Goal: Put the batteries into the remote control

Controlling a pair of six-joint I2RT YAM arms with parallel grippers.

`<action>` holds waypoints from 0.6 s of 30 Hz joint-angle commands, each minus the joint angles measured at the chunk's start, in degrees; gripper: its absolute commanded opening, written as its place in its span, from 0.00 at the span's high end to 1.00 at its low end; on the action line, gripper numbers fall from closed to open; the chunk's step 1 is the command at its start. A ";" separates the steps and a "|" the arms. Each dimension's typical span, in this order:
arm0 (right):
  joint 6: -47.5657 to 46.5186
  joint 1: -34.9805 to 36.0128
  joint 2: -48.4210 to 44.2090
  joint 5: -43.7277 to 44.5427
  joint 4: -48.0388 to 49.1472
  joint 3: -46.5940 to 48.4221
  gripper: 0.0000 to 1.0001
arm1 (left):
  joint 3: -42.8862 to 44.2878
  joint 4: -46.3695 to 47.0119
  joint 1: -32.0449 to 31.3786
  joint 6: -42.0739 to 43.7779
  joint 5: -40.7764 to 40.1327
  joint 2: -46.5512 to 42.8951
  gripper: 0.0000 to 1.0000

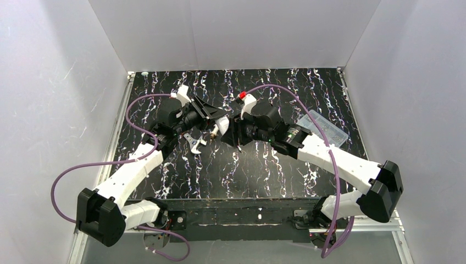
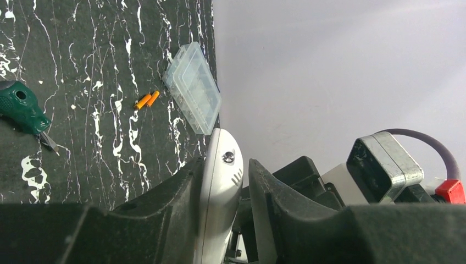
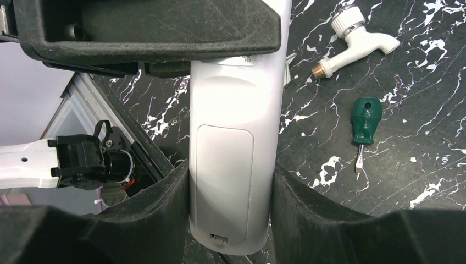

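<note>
The white remote control (image 1: 222,126) is held above the table between both grippers. My right gripper (image 3: 231,165) is shut on its lower sides, and its back faces the camera with the battery cover (image 3: 224,176) closed. My left gripper (image 2: 225,165) straddles the remote's other end (image 2: 222,181). One finger lies against it and a gap shows at the other finger (image 2: 269,187). Two orange batteries (image 2: 146,99) lie side by side on the table, next to a clear plastic box (image 2: 192,88).
A green-handled screwdriver (image 3: 365,122) and a white bent fitting (image 3: 357,41) lie on the black marbled table under the grippers. The clear box (image 1: 324,127) sits at the right, beside my right arm. White walls enclose the table.
</note>
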 commanded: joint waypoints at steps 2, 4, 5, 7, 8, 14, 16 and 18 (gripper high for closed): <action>-1.21 -0.10 -1.70 -2.27 2.25 1.59 0.99 | 0.67 1.89 0.01 0.08 4.91 -2.47 0.69; -1.97 -0.14 -2.08 -3.25 2.56 1.32 0.99 | 0.90 1.81 0.05 0.21 5.81 -2.54 0.70; -2.51 -0.18 -2.25 -3.70 2.63 1.20 0.99 | 0.99 1.81 0.05 0.20 6.34 -2.39 0.70; -3.56 -0.27 -2.61 -4.92 2.68 1.09 0.99 | 1.21 2.04 0.05 0.11 7.34 -2.24 0.69; -4.12 -0.32 -2.71 -5.39 2.58 1.09 0.99 | 1.43 2.19 0.05 0.06 7.98 -2.11 0.67; -6.22 -1.29 -4.06 -5.97 1.09 0.78 0.99 | 2.66 2.99 0.04 0.42 11.54 -1.36 0.66; -6.50 -1.69 -4.46 -6.16 0.86 0.58 0.99 | 2.87 2.93 0.05 0.76 12.10 -1.46 0.72; -6.91 -2.00 -4.84 -6.22 0.60 0.41 0.99 | 3.03 2.54 0.05 1.11 12.18 -1.59 0.77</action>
